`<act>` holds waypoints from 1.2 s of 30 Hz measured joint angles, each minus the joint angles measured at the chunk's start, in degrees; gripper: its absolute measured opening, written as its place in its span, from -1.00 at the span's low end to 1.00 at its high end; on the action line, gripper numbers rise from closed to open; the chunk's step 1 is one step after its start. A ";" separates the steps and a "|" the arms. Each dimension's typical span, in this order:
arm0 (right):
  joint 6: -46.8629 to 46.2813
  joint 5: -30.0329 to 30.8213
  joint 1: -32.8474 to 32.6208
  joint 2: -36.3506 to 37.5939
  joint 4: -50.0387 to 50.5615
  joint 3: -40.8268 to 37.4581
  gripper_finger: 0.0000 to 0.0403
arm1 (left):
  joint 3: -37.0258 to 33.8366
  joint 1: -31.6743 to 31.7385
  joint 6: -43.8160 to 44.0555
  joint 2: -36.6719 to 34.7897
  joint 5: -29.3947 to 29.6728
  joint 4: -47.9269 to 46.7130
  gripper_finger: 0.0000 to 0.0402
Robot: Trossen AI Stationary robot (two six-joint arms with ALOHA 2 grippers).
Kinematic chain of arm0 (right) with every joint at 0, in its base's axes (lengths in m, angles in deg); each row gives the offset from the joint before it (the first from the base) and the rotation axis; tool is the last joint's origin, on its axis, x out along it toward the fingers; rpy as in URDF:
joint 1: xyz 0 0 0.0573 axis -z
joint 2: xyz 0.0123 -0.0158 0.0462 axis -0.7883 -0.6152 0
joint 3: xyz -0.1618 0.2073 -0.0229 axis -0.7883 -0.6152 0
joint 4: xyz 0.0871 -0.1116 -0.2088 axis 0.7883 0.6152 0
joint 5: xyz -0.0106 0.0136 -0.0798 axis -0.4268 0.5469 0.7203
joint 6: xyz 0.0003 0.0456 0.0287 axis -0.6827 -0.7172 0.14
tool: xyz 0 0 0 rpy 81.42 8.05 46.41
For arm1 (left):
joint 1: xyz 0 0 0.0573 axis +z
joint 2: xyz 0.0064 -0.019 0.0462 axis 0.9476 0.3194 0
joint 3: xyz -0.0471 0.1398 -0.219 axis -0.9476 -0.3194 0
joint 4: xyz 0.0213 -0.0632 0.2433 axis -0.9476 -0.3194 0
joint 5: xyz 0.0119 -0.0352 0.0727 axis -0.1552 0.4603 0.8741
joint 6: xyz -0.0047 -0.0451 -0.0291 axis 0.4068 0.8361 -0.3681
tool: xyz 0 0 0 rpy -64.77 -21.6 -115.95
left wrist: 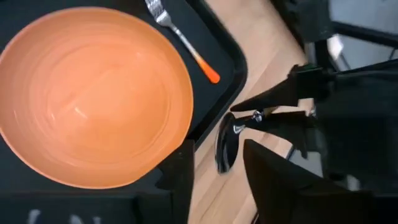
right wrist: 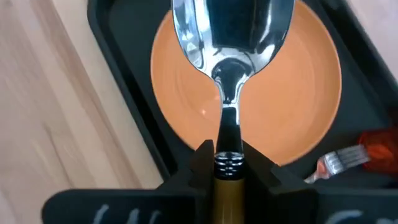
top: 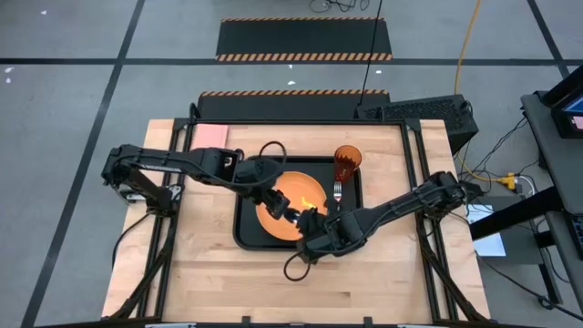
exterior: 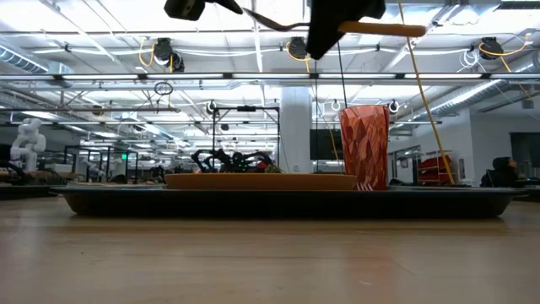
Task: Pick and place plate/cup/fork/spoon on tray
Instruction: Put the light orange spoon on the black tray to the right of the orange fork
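The black tray [top: 248, 228] lies mid-table. On it rest the orange plate [top: 284, 193], the fork [top: 336, 191] to the plate's right, and the upright cup [top: 347, 164] in the far right corner. My right gripper [top: 307, 222] is over the tray's near edge, shut on the spoon [right wrist: 230, 37], high above the tray in the low view [exterior: 278, 20]. My left gripper [top: 282, 210] is open over the plate's near part. In the left wrist view [left wrist: 217, 186] the spoon's bowl [left wrist: 226, 149] shows just beyond its fingers, apart from them. My right gripper pinches the spoon's orange-yellow handle at its end toward the bowl [right wrist: 226, 163] between its two fingers. The spoon runs crosswise to the fingers, bowl pointing forward over the plate. It is lifted clear and about level, with the handle's free end [exterior: 396, 29] sticking out behind the fingers.
A pink pad [top: 210, 135] lies at the table's far left. Bare wood [top: 301, 282] lies between the tray and the near edge, and on both sides of the tray. Both arms meet over the tray's near half.
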 joint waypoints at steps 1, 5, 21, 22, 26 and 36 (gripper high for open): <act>-0.50 -0.06 -0.14 0.00 1.07 0.00 -0.86 | 0.00 0.01 -0.13 -0.54 0.14 0.00 -0.27; -4.50 -0.35 -0.40 -0.02 7.13 0.00 -0.85 | 0.00 -0.05 -0.20 -3.15 3.11 -0.76 -0.19; -27.22 -1.99 0.29 2.06 19.77 -3.24 -0.85 | 0.02 -9.48 0.02 -15.27 13.86 -7.87 -0.18; -28.49 -2.51 0.30 2.98 19.01 -4.50 -0.85 | 0.02 -9.95 -0.01 -15.62 14.00 -8.81 -0.18; -32.43 -4.73 0.32 7.12 14.32 -11.62 -0.86 | 0.02 -11.20 -0.88 -16.01 14.17 -12.76 -0.17; -43.45 -5.86 -0.05 22.14 -1.25 -34.85 -0.86 | 0.02 -8.66 -4.50 -15.89 15.37 -14.81 -0.17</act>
